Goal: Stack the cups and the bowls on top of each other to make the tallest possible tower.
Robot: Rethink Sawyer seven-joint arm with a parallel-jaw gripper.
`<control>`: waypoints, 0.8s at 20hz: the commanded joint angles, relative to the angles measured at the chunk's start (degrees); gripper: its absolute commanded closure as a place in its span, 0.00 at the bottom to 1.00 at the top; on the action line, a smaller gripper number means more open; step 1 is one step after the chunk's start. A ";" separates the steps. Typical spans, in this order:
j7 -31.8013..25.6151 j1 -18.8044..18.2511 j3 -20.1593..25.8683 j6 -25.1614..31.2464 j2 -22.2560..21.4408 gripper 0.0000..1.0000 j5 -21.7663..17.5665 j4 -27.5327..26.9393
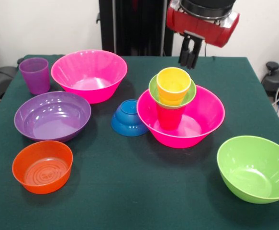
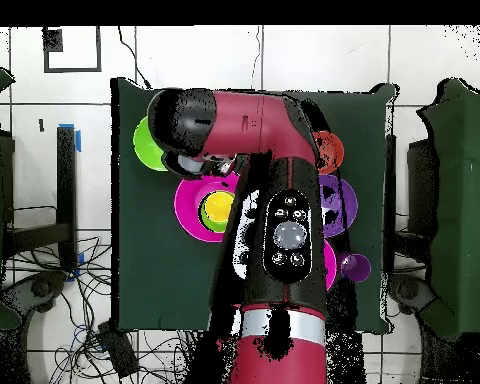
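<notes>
Hovering at the upper right of the front view, the black two-fingered gripper hangs empty just above and to the right of the stack; its fingers look close together, nearly shut, holding nothing. Below it, right of centre, a large hot pink plastic bowl holds an upright red plastic cup, which carries a small green plastic bowl with a yellow-orange plastic cup nested in it. That tower appears freshly built, so the step in hand is probably going for another piece. A small blue plastic bowl sits upside down, touching the pink bowl's left wall. At upper left stand a translucent purple ridged cup and a second hot pink bowl; a wide purple bowl and a shallow orange bowl sit at lower left, and a lime green bowl at lower right near the green table edge. Fetching the purple cup would mean crossing above the stack without brushing it. Bare cloth lies open along the lower middle.
</notes>
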 commanded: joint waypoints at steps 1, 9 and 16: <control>-12.78 -1.15 5.83 -2.26 3.25 1.00 -6.51 -0.66; -11.35 -2.81 7.38 -5.75 2.60 1.00 -6.23 4.58; -8.11 -3.38 9.04 -7.73 2.93 1.00 -4.24 7.08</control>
